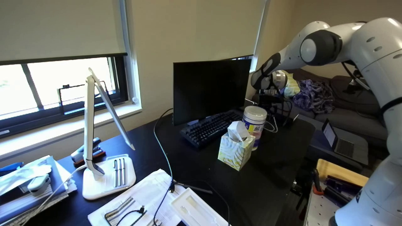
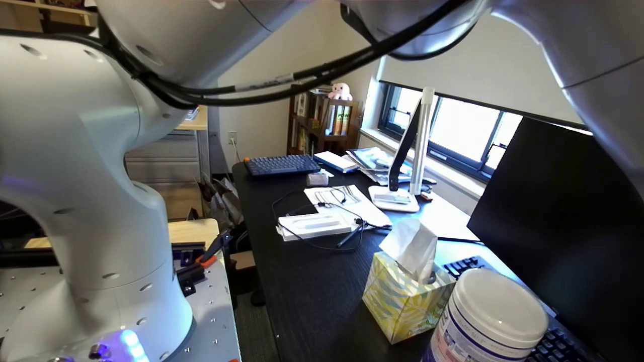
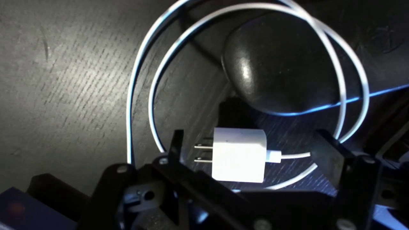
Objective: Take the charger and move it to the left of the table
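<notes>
In the wrist view the two-prong wall charger (image 3: 239, 155) lies on the black desk (image 3: 80, 105), between the spread fingers (image 3: 327, 156) of the gripper (image 3: 249, 135), with a gap at either side of its white block. The charger's prongs (image 3: 203, 147) point towards one finger and end just short of it. Its cord (image 3: 255, 5) leaves from the opposite end, towards the finger farther from the block, and passes out of sight behind that fingertip. Whether the fingertips are level with the charger I cannot tell. A black computer mouse (image 3: 281, 70) sits just beside the charger, the cord's loops curving round and across it. In an exterior view the wipes canister (image 1: 253, 127) stands near the charger's cord, and the leaf-patterned tissue box (image 1: 234, 152) farther from it.
</notes>
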Controlling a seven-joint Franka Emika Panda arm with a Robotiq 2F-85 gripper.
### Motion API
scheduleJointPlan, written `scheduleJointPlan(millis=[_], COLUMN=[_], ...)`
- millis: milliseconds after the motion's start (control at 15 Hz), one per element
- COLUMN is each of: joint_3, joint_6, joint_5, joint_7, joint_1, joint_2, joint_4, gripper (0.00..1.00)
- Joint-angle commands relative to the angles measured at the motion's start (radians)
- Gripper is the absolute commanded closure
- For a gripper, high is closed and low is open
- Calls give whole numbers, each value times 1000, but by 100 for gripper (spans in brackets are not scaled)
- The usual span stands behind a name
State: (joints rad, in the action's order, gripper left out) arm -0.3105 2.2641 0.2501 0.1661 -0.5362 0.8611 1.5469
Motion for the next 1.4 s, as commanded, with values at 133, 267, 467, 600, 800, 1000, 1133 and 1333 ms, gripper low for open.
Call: scheduleJointPlan(millis=[133, 267, 467, 600, 800, 1000, 1133, 1333], joint_3=[21, 21, 19, 16, 11, 10, 9, 6], joint_6=[-7, -9, -22, -28, -29, -30, -32, -41], joint_5=[5, 9, 1, -6, -14, -15, -16, -20], joint_7=[6, 12, 19, 19, 24, 25, 26, 24], joint_1=[-23, -28, -32, -35, -36, -39, -39, -38], joint_2=[67, 78, 96, 106, 122, 132, 131, 121], joint_4=[-90, -115, -148, -161, -173, -184, -189, -183], gripper=[0, 0, 0, 15, 40, 61, 73, 80])
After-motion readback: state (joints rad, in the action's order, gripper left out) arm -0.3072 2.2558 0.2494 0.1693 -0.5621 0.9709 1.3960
